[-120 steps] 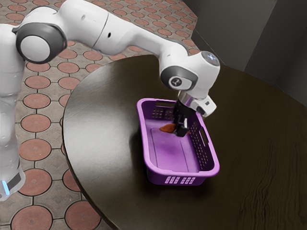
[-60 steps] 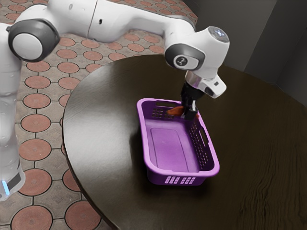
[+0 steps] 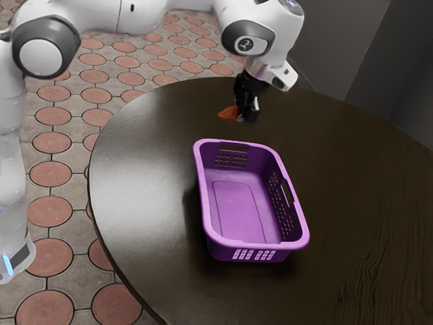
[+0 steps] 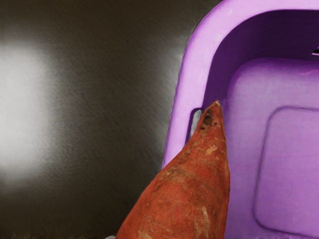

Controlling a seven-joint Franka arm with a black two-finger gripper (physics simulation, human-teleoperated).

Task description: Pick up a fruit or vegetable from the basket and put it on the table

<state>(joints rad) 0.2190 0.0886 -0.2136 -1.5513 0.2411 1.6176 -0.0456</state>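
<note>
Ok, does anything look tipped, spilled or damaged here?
Nothing tipped or spilled that I can see; the purple basket stands upright on the table. The held sweet potato has dark spots near its pointed tip and pale scuffs, probably ordinary blemishes.

You get a pale glare on the left of the dark counter (image 3: 149, 196) in the exterior view, soft shadow beside the purple basket (image 3: 223, 252), and dim grey walls (image 3: 331, 47) behind.

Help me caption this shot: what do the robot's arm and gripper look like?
The arm is glossy white with smooth, rounded segments. Dark grey rings surround its round white joint caps, one bearing a small dark logo. A light blue strip marks the base, and a silvery collar sits above the black gripper.
</note>
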